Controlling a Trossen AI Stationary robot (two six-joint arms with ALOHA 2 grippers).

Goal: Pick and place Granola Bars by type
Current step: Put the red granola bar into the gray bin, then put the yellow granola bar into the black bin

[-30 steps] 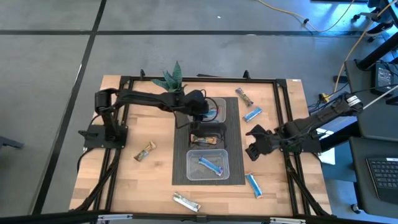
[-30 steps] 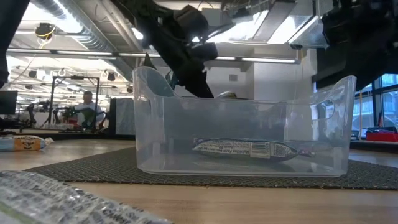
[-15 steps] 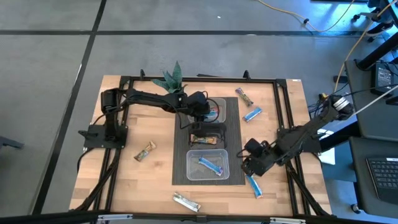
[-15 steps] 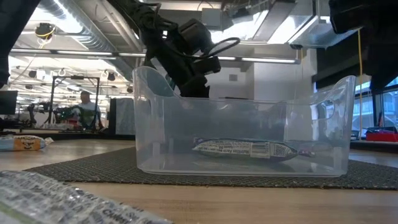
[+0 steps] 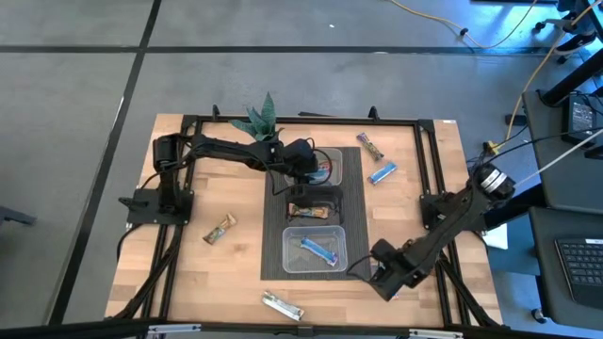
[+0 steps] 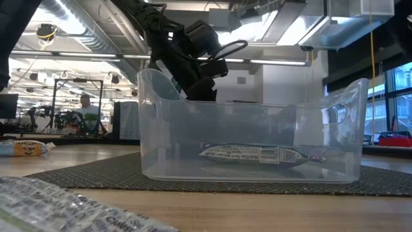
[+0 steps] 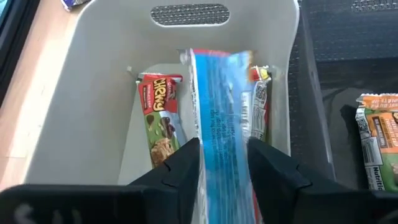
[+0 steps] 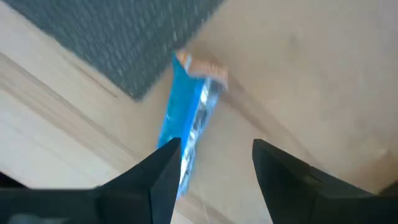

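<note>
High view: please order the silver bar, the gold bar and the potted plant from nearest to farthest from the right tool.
From the right tool at the table's front right:
1. Silver bar, front edge, nearest.
2. Gold bar, left of the mat.
3. Potted plant, far edge, farthest.

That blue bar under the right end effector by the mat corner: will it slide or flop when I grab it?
The blue bar lies flat on bare wood with a glossy wrapper, so it may skid if nudged. It looks thin and light, probably fairly stiff, though its crimped end may bend. The right end effector hangs open above it.
</note>
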